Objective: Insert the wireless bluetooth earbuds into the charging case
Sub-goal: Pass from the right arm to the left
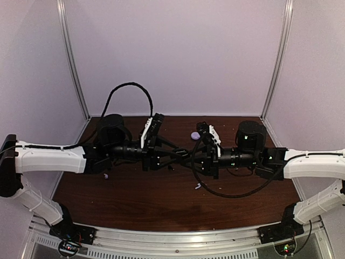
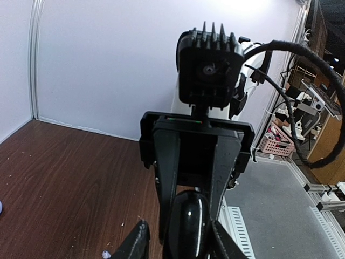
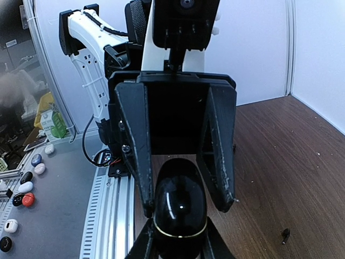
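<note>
Pinching the black oval thing [image 3: 179,210], my right end effector [image 3: 178,243] held it out, maybe for my left end effector [image 2: 178,245], whose squeeze I could not tell. The charging case [image 1: 195,136] sat on the table's [image 1: 242,205] far side; earbuds [image 1: 198,186] lay nearer.

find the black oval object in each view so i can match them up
Top external: cannot be picked out among the dark arm parts at mid-table.
Left wrist: the black oval object sits bottom centre.
Right wrist: bottom centre too, a thin gold band around it.
Shared landmark: the wooden table, in all three views.
</note>
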`<state>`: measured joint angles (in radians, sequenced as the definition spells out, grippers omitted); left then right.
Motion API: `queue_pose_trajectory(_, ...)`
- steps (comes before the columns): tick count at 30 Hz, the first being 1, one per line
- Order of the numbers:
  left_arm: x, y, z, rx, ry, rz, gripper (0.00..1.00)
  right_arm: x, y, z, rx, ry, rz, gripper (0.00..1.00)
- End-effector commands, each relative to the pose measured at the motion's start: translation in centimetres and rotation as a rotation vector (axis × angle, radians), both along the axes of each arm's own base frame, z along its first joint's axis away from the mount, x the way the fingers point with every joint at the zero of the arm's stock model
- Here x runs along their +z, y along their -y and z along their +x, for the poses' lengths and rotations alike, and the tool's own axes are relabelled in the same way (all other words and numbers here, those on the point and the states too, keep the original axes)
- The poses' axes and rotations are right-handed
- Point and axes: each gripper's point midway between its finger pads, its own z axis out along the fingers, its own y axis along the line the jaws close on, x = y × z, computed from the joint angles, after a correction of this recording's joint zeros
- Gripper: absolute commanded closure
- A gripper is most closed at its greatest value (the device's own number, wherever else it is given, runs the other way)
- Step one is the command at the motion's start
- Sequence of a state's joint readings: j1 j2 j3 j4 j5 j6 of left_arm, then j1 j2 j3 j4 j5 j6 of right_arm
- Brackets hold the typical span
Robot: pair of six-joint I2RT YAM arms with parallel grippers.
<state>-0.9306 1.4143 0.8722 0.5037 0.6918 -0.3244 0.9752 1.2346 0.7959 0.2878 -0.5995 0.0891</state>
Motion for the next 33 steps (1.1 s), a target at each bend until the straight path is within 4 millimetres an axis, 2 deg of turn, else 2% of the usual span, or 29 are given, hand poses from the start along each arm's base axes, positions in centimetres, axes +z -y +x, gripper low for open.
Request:
queue_pose_trajectory(1, 2.6, -0.4, 0.3, 0.027, 0.040, -0.059, 0.60, 1.8, -0.1, -0.4, 0.024, 0.030, 0.048, 0.97)
queue_pose_trajectory(7, 2.7, -0.4, 0.1, 0.021, 0.034, -0.063, 0.64, 1.7, 0.0, -0.3, 0.019, 0.030, 0.045, 0.97)
queue_pose_trajectory(12, 2.7, -0.4, -0.1, 0.007, 0.036, -0.068, 0.79, 1.6, 0.0, -0.3, 0.017, 0.029, 0.046, 0.95)
queue_pose_trajectory(14, 2.6, -0.4, -0.1, 0.001, 0.034, -0.070, 0.84, 1.8, 0.0, -0.4, 0.019, 0.028, 0.055, 0.87)
queue_pose_trajectory(15, 2.6, -0.4, -0.2, -0.004, 0.035, -0.073, 0.86, 1.9, 0.0, -0.4, 0.018, 0.028, 0.062, 0.76)
queue_pose_trajectory(16, 2.6, -0.4, -0.3, -0.008, 0.036, -0.076, 0.86, 2.0, 0.0, -0.3, 0.017, 0.028, 0.068, 0.72)
queue_pose_trajectory(19, 2.7, -0.4, -0.3, -0.010, 0.035, -0.086, 0.88, 2.1, -0.2, -0.3, 0.019, 0.024, 0.076, 0.67)
queue_pose_trajectory(33, 2.7, -0.2, -0.4, -0.019, 0.027, -0.105, 0.89, 2.6, -0.8, -0.2, 0.037, 0.029, 0.099, 0.66)
